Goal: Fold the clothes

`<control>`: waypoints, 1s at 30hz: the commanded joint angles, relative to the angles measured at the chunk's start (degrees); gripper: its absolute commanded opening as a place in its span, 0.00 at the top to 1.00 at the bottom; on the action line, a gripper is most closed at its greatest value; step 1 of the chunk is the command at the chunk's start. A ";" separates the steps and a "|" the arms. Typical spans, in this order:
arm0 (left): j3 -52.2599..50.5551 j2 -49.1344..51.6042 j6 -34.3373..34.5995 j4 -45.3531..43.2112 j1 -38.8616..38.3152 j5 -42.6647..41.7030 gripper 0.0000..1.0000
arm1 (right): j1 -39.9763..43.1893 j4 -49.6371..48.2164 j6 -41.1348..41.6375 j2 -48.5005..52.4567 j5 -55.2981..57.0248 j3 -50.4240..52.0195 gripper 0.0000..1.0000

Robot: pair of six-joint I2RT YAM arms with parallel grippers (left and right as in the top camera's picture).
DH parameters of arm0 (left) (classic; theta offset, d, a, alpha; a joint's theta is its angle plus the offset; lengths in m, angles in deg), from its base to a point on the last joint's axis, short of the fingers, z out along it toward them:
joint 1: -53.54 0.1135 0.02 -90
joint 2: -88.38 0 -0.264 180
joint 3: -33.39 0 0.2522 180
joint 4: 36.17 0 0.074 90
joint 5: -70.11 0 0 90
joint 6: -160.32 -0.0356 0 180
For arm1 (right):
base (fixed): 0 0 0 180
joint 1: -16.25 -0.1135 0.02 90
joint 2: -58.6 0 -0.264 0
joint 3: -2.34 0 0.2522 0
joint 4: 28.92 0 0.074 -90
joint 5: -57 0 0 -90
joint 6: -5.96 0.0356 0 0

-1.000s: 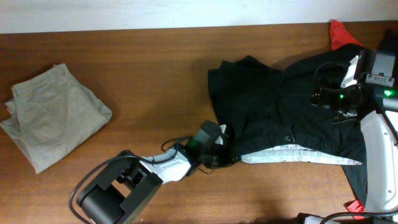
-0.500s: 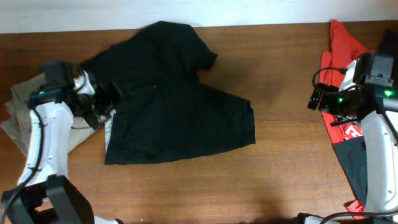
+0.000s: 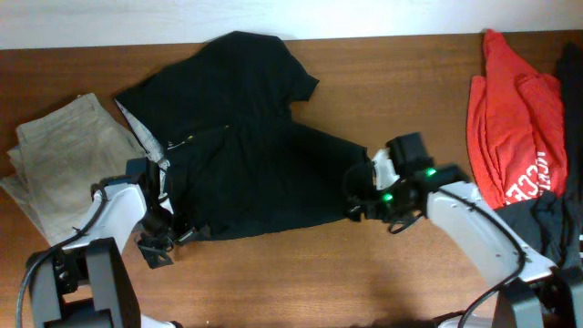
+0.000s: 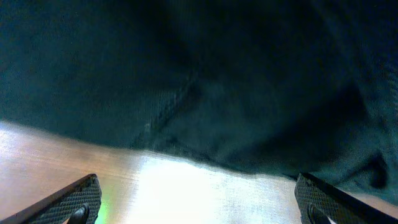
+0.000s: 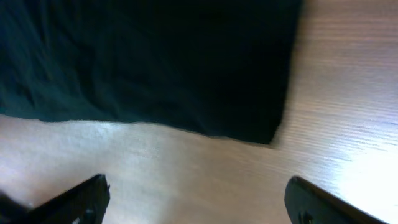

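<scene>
The black shorts-like piece of the clothes [image 3: 255, 137] lies spread flat mid-table, its pale grey waistband [image 3: 146, 141] at the left edge. My left gripper [image 3: 173, 232] is at its front left corner. In the left wrist view that gripper [image 4: 199, 208] is open over bare wood, the black cloth's hem [image 4: 205, 124] just ahead of the fingertips [image 4: 74, 202]. My right gripper [image 3: 357, 196] is at the front right corner. It [image 5: 199, 208] also stands open over wood, with the cloth's corner [image 5: 267, 134] just ahead. Neither holds anything.
Folded khaki trousers [image 3: 73, 173] lie at the left edge of the table [image 3: 301, 273]. A red top with white lettering [image 3: 506, 137] sits bunched at the right, with more dark cloth [image 3: 547, 219] below it near the right arm's base.
The black piece went from the right side to mid-table. Both arms have since dropped to its front corners: left from the waistband side, right from over the red top.
</scene>
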 commanded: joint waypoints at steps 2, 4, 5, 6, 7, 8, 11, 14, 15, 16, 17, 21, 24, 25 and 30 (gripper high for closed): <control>-2.86 -0.02 2.64 -6.54 -0.02 -1.03 0.01 | -3.52 -10.88 14.16 -0.20 1.90 6.34 0.12; -2.89 -0.02 2.64 -6.73 -0.02 -1.03 0.01 | -3.45 -13.79 17.75 1.38 4.09 8.11 0.13; -2.89 -0.02 2.62 -6.75 -0.02 -1.01 0.01 | -3.45 -14.58 19.45 2.97 7.08 8.35 0.13; -2.89 -0.02 2.62 -6.75 -0.02 -1.03 0.01 | -3.45 -16.50 19.74 4.81 8.02 8.35 0.13; -2.89 -0.02 2.62 -6.75 -0.02 -1.03 0.01 | -3.45 -20.70 19.74 7.19 7.93 8.35 0.15; -2.91 -0.02 2.62 -6.73 -0.02 -1.05 0.01 | -3.45 -24.35 19.71 9.31 7.67 8.28 0.29; -2.91 -0.04 2.58 -6.71 -0.02 -1.33 0.01 | 0.37 -23.96 19.69 8.35 11.13 7.72 0.93; -2.73 -0.09 0.42 -7.69 -0.02 -5.35 0.11 | 11.21 -12.63 16.55 2.14 11.50 3.13 0.96; -2.69 -0.09 0.22 -7.80 -0.02 -6.71 0.20 | 14.64 -6.69 13.84 -0.87 11.52 1.22 0.96; -2.69 -0.09 0.00 -7.52 -0.04 -7.30 0.33 | 16.94 -1.90 12.52 -3.45 11.52 0.31 0.96; -2.69 -0.09 0.00 -7.02 -0.15 -7.30 0.37 | 18.08 1.57 12.04 -5.31 11.54 0.15 0.96; -2.71 -0.09 -3.72 -2.14 -0.70 -18.97 0.26 | 19.06 10.16 10.21 -8.37 15.21 0.17 0.96; -2.75 -0.09 -6.01 -2.40 -3.04 -29.77 0.18 | 19.06 9.16 9.94 -7.91 15.19 0.17 0.96; -2.78 -0.09 -5.99 -2.62 -4.50 -29.73 0.18 | 19.06 8.96 9.94 -7.91 15.19 0.17 0.96; -6.10 -0.09 14.14 -5.70 -12.87 -24.46 0.17 | 19.06 9.11 9.73 -7.91 15.21 0.17 0.94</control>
